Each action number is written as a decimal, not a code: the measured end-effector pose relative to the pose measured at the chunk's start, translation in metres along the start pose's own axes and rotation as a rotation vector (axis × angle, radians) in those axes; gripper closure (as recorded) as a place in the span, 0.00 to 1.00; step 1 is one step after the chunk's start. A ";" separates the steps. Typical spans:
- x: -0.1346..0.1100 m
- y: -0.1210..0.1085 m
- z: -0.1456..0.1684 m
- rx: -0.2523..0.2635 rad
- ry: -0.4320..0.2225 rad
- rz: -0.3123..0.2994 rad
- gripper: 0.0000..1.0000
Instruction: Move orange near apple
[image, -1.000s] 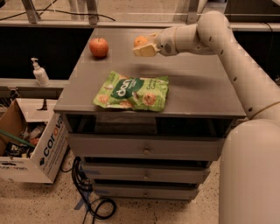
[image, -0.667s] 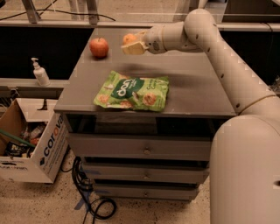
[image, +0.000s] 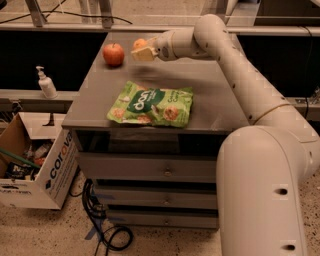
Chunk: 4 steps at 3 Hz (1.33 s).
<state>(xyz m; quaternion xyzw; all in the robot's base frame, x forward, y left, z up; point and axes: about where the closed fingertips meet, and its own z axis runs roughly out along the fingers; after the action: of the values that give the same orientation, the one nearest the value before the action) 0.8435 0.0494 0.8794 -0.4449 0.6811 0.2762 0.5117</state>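
Gripper (image: 143, 53) over rear of cabinet top (image: 210, 95), arm reaching in from pic right; fingers clamped on orange (image: 139, 43); orange held off the surface, just beside apple (image: 113, 54), small gap btwn them; apple sits on top nr back-left corner; green snack bag (image: 152, 105) flat nr front edge, well apart from both; soap pump bottle (image: 46, 84) on ledge at left; cardboard box (image: 35, 170) on floor.

A robot lab or workroom rather than a home.
A grey drawer cabinet (image: 150, 170) stands on a speckled floor (image: 170, 241) with loose cables (image: 107, 235). A cluttered cardboard box (image: 56, 175) sits lower left and a pump bottle (image: 46, 84) at left. The gripper (image: 142, 53) clasps the orange (image: 139, 43) at upper centre.
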 end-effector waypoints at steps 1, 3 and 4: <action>0.015 -0.021 0.014 0.043 0.017 0.048 1.00; 0.034 -0.005 0.044 -0.003 0.051 0.088 1.00; 0.028 0.015 0.054 -0.048 0.048 0.081 1.00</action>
<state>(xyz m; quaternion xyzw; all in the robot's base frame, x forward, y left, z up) 0.8523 0.0921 0.8347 -0.4357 0.7039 0.3020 0.4728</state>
